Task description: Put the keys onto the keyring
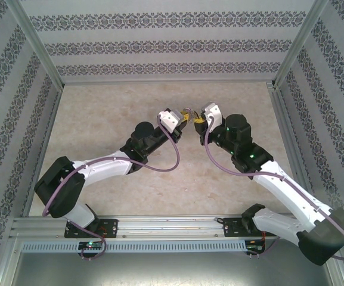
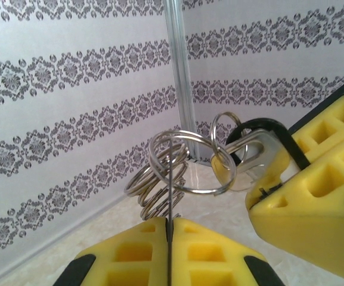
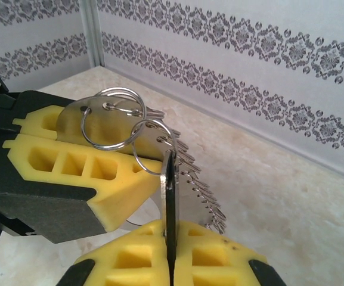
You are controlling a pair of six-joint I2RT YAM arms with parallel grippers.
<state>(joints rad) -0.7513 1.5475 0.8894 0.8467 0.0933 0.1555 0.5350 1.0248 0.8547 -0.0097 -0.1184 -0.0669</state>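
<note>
my left hand (image 2: 168, 231) pinched a flat silver tab (image 3: 70, 121) on the keyring (image 2: 170, 156), my right hand (image 3: 170, 233) pinched the key (image 3: 170, 190), all aloft over the middle of the bench (image 1: 160, 196). i judged any twist or pull apart could slip the key or tangle the keyring.

White-and-black arms (image 1: 109, 164), purple cables (image 1: 178, 149), yellow ribbed fingers (image 2: 315, 202), green lights (image 1: 252, 155)
</note>
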